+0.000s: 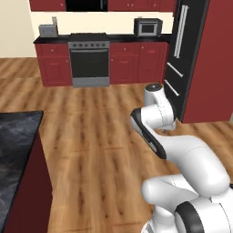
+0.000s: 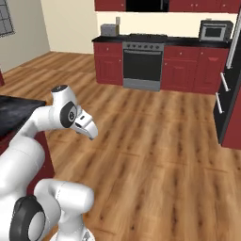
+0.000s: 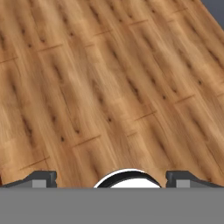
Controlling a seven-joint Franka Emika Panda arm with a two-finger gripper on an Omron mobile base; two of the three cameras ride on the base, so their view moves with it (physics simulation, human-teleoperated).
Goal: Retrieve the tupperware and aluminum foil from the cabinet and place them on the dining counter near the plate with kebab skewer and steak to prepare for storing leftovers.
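Note:
My gripper [image 3: 111,178] is open over bare wooden floor, its two dark fingertips [image 3: 43,177] far apart with nothing between them. The arm is folded close above the base. A corner of the dining counter [image 1: 16,145] with its glossy black marble top and red base lies to the left, and its edge is also in the right base view [image 2: 12,109]. Dark red wall cabinets [image 1: 45,4] run along the top of the far wall, doors shut. The tupperware, the aluminum foil and the plate are out of view.
Along the far wall stand red base cabinets [image 1: 129,61], a steel oven [image 1: 89,63], a toaster [image 1: 47,30] and a microwave [image 1: 148,27]. A tall black fridge [image 1: 184,54] in a red surround stands at the right. Wooden floor [image 1: 100,136] stretches between.

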